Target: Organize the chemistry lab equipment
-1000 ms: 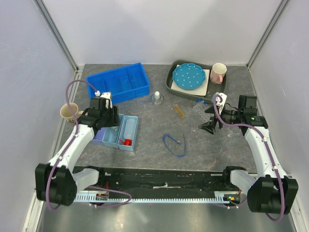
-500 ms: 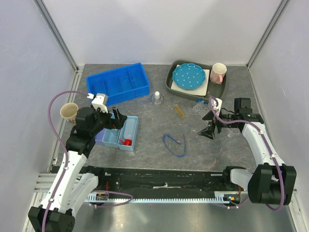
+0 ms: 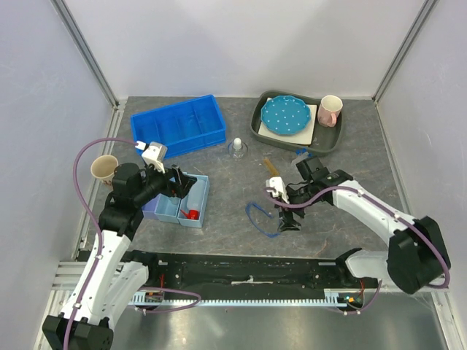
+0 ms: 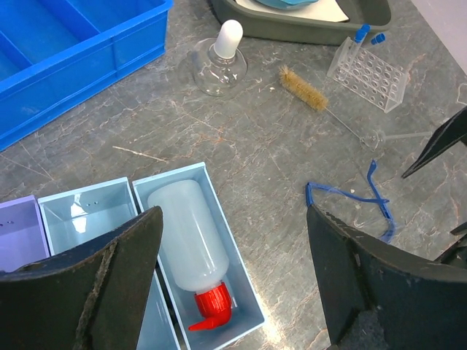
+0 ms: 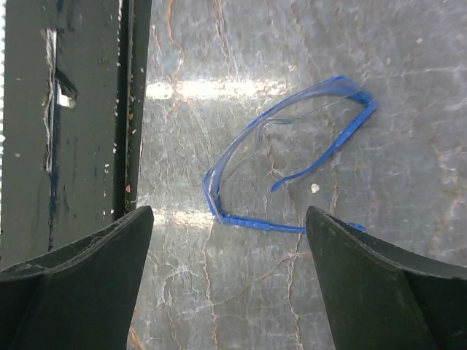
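Observation:
The red-capped white squeeze bottle (image 3: 191, 203) lies in a light blue bin (image 4: 252, 299); it also shows in the left wrist view (image 4: 191, 244). My left gripper (image 3: 180, 184) is open and empty above it (image 4: 233, 277). My right gripper (image 3: 287, 219) is open and empty, low over the blue loop, a pair of blue-framed glasses (image 3: 263, 216), seen just ahead of its fingers (image 5: 284, 168). The white-capped dropper flask (image 3: 237, 148) stands mid-table. The amber brush (image 4: 303, 87) lies beside the clear tube rack (image 4: 367, 73) with blue-capped tubes (image 4: 361, 33).
A blue crate (image 3: 177, 124) sits at the back left. A grey tray (image 3: 257, 124) with the polka-dot plate and a pink mug (image 3: 330, 111) stands at the back right. A beige mug (image 3: 104, 168) is at the left edge. A black rail (image 3: 248, 266) runs along the front.
My right arm has swung left and toward the front, from beside the tube rack to over the blue glasses. My left arm has drawn back slightly above the bin. The bottle has not moved.

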Controlling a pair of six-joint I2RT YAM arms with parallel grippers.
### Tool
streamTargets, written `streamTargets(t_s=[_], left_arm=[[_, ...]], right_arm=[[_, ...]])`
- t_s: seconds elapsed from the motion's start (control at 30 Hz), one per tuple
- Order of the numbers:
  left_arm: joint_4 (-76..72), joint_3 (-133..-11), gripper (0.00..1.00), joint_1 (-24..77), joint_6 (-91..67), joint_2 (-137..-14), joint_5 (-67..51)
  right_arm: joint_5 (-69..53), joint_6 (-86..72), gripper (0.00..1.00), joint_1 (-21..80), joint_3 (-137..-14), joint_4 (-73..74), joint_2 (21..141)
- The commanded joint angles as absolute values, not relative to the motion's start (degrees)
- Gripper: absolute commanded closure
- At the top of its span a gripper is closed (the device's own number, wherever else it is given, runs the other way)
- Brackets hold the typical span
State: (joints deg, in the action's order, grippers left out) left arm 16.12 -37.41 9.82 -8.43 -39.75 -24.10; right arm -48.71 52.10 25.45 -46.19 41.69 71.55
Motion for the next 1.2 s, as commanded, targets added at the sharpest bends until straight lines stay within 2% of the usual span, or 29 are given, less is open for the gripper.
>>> streamTargets(t_s=[0.0,0.17,0.2,0.27,0.3,0.37,0.53,0.9,0.97,1.07,1.17], left_arm=[[14.68,-37.27,0.15,9.76,-6.06,-39.64,-23.73],[14.59,-37.09,0.15,9.76,-5.89,-39.81,-23.55],[14.68,-37.18,0.15,9.84,-5.80,-40.08,-23.55],[14.68,-37.18,0.15,9.84,-5.80,-40.08,-23.55],[14.68,-37.18,0.15,9.84,-5.80,-39.99,-23.55],[14.68,-37.09,0.16,9.84,-5.80,-40.08,-23.64],[14.68,-37.09,0.16,9.84,-5.71,-40.25,-23.47],[14.59,-37.00,0.16,9.93,-5.80,-40.69,-24.26],[14.50,-37.00,0.16,9.93,-5.80,-40.87,-24.78],[13.98,-37.00,0.16,10.02,-6.50,-41.04,-27.49],[11.61,-36.83,0.16,10.02,-9.48,-41.40,-33.36]], right_arm=[[-40.80,45.75,0.09,27.95,-49.31,38.61,75.14],[-37.44,34.82,0.24,27.77,-47.90,31.13,76.81],[-35.35,31.50,0.34,27.95,-47.12,30.07,77.25],[-33.06,28.58,0.40,27.95,-46.24,27.78,77.17],[-31.05,27.43,0.46,27.95,-45.80,26.64,77.25],[-29.27,25.76,0.51,27.95,-45.00,24.00,77.87],[-25.23,23.12,0.55,27.95,-45.87,21.36,82.52],[-27.51,19.60,0.62,28.65,-46.93,19.25,87.89],[-28.56,18.64,0.66,28.65,-47.37,18.90,88.33],[-29.35,17.50,0.83,28.65,-47.99,18.28,88.94],[-31.11,15.83,0.89,28.48,-48.43,17.75,89.21]])
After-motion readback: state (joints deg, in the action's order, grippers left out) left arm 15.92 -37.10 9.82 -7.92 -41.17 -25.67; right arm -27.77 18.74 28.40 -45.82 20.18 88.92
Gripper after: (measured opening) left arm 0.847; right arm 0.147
